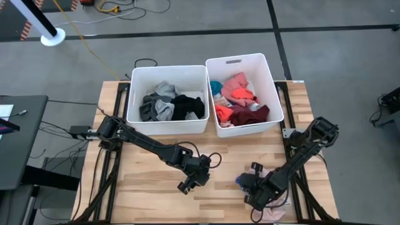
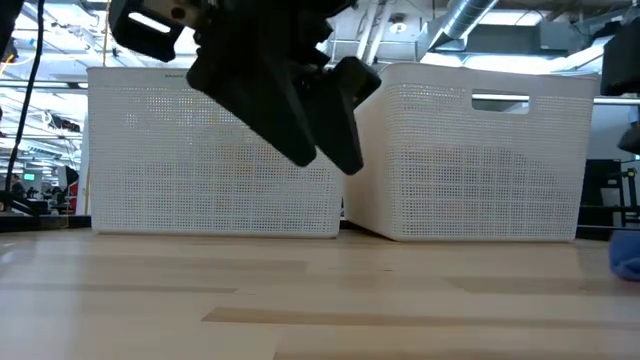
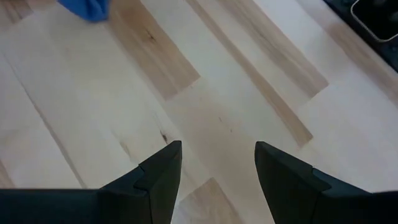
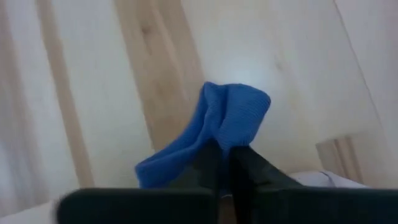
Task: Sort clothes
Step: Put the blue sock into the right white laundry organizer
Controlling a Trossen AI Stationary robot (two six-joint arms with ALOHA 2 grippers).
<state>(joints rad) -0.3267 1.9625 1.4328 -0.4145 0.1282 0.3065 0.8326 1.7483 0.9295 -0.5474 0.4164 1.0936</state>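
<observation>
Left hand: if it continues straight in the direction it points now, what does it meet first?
Most likely the bare wooden table. The left hand is open, empty and aimed down at the boards. The blue garment lies off to one side, apparently outside that line.

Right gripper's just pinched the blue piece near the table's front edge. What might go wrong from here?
The right gripper is shut on only a fold of the blue garment, so it may slip out on the lift. A pale garment lies close beside it and could get dragged. The left gripper hangs open above the bare table, near the carry path to the bins.
</observation>
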